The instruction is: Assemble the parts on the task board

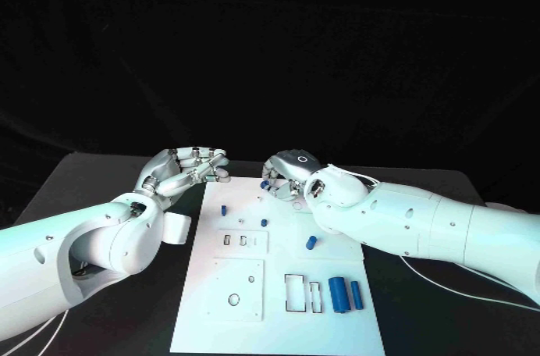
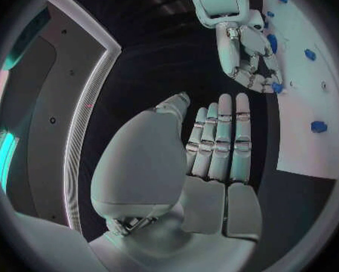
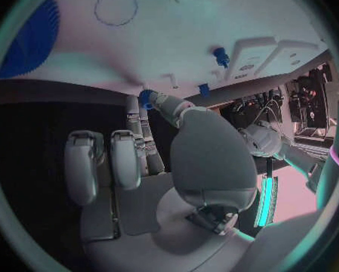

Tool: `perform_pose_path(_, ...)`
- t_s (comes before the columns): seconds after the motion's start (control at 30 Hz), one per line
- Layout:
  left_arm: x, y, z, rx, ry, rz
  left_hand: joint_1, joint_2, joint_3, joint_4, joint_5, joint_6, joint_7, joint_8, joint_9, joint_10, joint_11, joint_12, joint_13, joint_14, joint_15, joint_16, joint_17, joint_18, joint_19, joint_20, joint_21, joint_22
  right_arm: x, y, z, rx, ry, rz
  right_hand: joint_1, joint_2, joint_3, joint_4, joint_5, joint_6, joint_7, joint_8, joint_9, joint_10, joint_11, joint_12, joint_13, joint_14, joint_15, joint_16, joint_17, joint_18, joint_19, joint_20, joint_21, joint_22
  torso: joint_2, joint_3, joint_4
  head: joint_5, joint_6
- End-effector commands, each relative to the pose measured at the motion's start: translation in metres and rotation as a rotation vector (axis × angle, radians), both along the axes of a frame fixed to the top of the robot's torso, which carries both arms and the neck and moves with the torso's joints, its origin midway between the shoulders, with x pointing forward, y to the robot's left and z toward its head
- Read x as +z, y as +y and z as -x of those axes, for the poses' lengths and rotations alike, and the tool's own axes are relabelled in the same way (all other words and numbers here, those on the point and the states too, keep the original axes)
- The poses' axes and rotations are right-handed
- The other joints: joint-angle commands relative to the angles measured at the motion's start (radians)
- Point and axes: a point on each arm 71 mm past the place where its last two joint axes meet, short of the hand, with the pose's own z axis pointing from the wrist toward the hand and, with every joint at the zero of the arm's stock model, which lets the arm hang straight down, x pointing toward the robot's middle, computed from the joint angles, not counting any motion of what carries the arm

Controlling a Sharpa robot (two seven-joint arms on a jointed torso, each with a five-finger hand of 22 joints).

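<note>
I see a small blue part (image 3: 145,97) pinched at my right hand's (image 1: 295,176) fingertips, above the task board's (image 1: 282,309) far edge. More blue parts (image 1: 346,295) lie near its right edge. My left hand (image 1: 188,169) hovers at the far left corner, fingers apart, holding nothing.

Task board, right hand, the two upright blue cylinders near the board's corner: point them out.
task board (image 1: 282,325): head view, bare white surface near its front edge.
right hand (image 1: 295,176): head view, back of the hand.
blue cylinders (image 1: 339,295): head view, middle of the thicker one.
</note>
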Motion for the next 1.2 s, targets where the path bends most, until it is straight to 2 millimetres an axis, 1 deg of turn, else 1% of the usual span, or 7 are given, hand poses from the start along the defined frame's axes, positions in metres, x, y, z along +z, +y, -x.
perform_pose_path(0.03, 0.002, -0.003, 0.0, -0.02, -0.005, 0.01, 0.006, 0.0, 0.004, -0.001, -0.005, -0.006, -0.003, -0.004, 0.0, -0.001, 0.006, -0.004, 0.0, -0.002, 0.002, 0.0, 0.001, 0.012, 0.007, 0.001, 0.004, 0.001, -0.003, 0.001, 0.0, 0.007, 0.019, 0.017, -0.008, 0.002, 0.001, 0.006, -0.006, -0.006, 0.004, -0.004, -0.002, 0.0, 0.007, -0.003, 0.001, 0.048, -0.003, 0.005, -0.001, -0.014, 0.0, 0.001, 0.002, 0.093, 0.001, 0.0005, 0.0002, 0.001, 0.0)
perform_pose_path(0.4, 0.002, -0.003, 0.0, -0.018, -0.005, 0.01, 0.006, 0.0, 0.004, -0.001, -0.005, -0.006, -0.003, -0.004, 0.0, -0.001, 0.006, -0.004, 0.0, -0.002, 0.002, 0.0, 0.001, 0.012, 0.007, 0.001, 0.004, 0.001, -0.005, 0.004, -0.003, -0.001, 0.025, 0.021, -0.016, -0.009, -0.001, 0.015, -0.011, -0.024, 0.011, -0.014, 0.0, -0.017, 0.014, -0.013, 0.001, 0.045, 0.001, 0.002, -0.009, -0.011, -0.008, 0.004, -0.005, 0.082, 0.001, 0.0, -0.0005, 0.002, 0.0)
perform_pose_path(0.47, 0.003, -0.003, -0.001, -0.018, -0.006, 0.009, 0.006, 0.0, 0.004, -0.001, -0.005, -0.006, -0.003, -0.004, 0.0, -0.001, 0.006, -0.004, 0.0, -0.002, 0.002, 0.0, 0.001, 0.012, 0.007, 0.001, 0.004, 0.001, -0.005, 0.004, -0.003, -0.001, 0.025, 0.021, -0.021, -0.018, -0.003, 0.019, -0.014, -0.037, 0.018, -0.022, -0.002, -0.031, 0.019, -0.017, -0.002, 0.044, 0.006, 0.001, -0.013, -0.01, -0.013, 0.007, -0.009, 0.077, 0.001, -0.0003, -0.0012, 0.001, -0.002)
perform_pose_path(0.5, 0.003, -0.003, -0.001, -0.018, -0.006, 0.009, 0.006, 0.0, 0.004, -0.001, -0.005, -0.006, -0.003, -0.004, 0.0, -0.001, 0.006, -0.004, 0.0, -0.002, 0.002, 0.0, 0.001, 0.012, 0.007, 0.001, 0.004, 0.001, -0.005, 0.004, -0.003, -0.001, 0.025, 0.02, -0.036, -0.038, -0.011, 0.03, -0.024, -0.103, 0.038, -0.065, -0.016, -0.086, 0.047, -0.018, -0.012, 0.038, 0.026, -0.008, -0.031, -0.005, -0.03, 0.018, -0.025, 0.053, 0.001, -0.0002, -0.0014, 0.002, -0.002)
perform_pose_path(0.6, 0.003, -0.002, -0.001, -0.018, -0.006, 0.009, 0.007, 0.0, 0.006, -0.001, -0.005, -0.006, -0.003, -0.004, 0.0, 0.0, 0.006, -0.006, 0.0, -0.003, 0.002, -0.001, 0.002, 0.012, 0.007, 0.001, 0.005, 0.001, -0.005, 0.004, -0.003, 0.0, 0.022, 0.013, -0.047, -0.063, -0.04, 0.039, -0.015, -0.143, 0.063, -0.095, -0.025, -0.122, 0.057, -0.017, -0.016, 0.032, 0.037, -0.016, -0.051, 0.001, -0.05, 0.033, -0.044, 0.025, 0.001, 0.0002, -0.0015, 0.002, -0.002)
perform_pose_path(1.03, 0.003, 0.003, -0.003, -0.004, -0.006, 0.005, 0.008, 0.0, 0.007, -0.002, -0.005, -0.006, -0.003, -0.004, 0.0, 0.0, 0.006, -0.006, 0.0, -0.003, 0.002, -0.001, 0.002, 0.012, 0.007, 0.001, 0.005, 0.001, 0.007, -0.035, 0.016, -0.01, 0.001, -0.052, -0.015, -0.055, -0.064, 0.043, 0.022, -0.115, 0.051, -0.095, -0.015, -0.058, 0.042, 0.019, 0.007, 0.038, 0.028, 0.0, -0.031, -0.004, -0.028, 0.034, -0.027, 0.058, -0.006, 0.0044, -0.0122, 0.002, 0.005)
perform_pose_path(1.2, 0.002, 0.005, -0.003, 0.0, -0.003, 0.006, 0.008, 0.0, 0.007, -0.002, -0.005, -0.006, -0.003, -0.004, 0.0, 0.0, 0.006, -0.006, 0.0, -0.003, 0.002, -0.001, 0.002, 0.012, 0.007, 0.001, 0.005, 0.001, 0.017, -0.075, 0.024, -0.066, 0.107, -0.116, 0.011, -0.058, -0.067, 0.03, 0.032, -0.09, 0.024, -0.083, -0.006, 0.082, 0.004, 0.105, 0.061, 0.044, -0.001, 0.014, -0.007, -0.012, -0.002, 0.013, -0.002, 0.097, -0.014, 0.0065, -0.0214, -0.003, 0.006)
